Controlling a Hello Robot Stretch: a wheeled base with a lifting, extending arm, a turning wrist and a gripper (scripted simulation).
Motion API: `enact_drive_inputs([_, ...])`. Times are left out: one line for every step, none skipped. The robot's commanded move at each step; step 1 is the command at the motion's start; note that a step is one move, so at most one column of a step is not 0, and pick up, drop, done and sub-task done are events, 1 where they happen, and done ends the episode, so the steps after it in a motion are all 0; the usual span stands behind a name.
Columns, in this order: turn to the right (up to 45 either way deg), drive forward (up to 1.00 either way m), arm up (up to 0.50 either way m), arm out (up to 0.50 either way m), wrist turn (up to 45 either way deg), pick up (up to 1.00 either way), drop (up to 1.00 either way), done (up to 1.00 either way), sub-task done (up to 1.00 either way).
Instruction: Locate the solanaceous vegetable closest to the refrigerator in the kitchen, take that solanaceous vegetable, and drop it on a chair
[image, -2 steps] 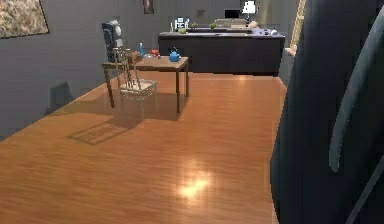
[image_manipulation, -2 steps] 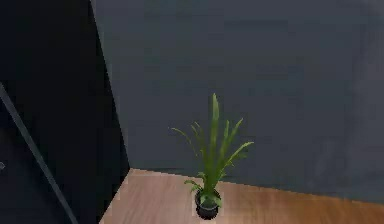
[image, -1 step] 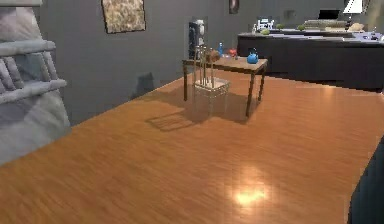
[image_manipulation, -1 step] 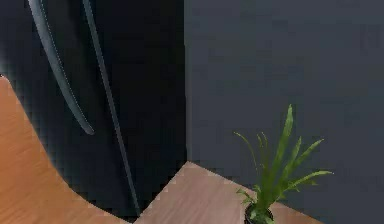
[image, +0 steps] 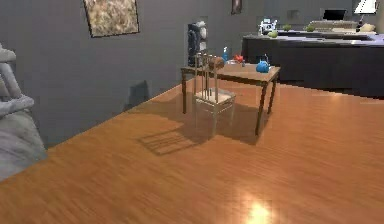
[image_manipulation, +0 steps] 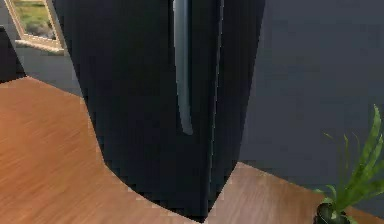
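A light wooden chair (image: 213, 88) stands at a small wooden table (image: 232, 74) in the middle of the forward view. On the table sit a blue round vessel (image: 263, 67), a small red thing (image: 239, 60) and a dark appliance (image: 197, 44). In the arm side view a tall black refrigerator (image_manipulation: 160, 90) with a long grey handle (image_manipulation: 182, 65) stands close by.
A dark counter (image: 320, 55) with small objects runs across the forward view's upper right. A grey sofa arm (image: 15, 110) is at its left edge, a framed picture (image: 110, 15) on the grey wall. A potted plant (image_manipulation: 350, 185) and a window (image_manipulation: 35, 22) flank the refrigerator. Wood floor lies between.
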Motion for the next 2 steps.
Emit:
enact_drive_inputs([39.0, 0.0, 0.0, 0.0, 0.0, 0.0, 0.0, 0.0, 0.0])
enact_drive_inputs([0.0, 1.0, 0.0, 0.0, 0.0, 0.0, 0.0, 0.0, 0.0])
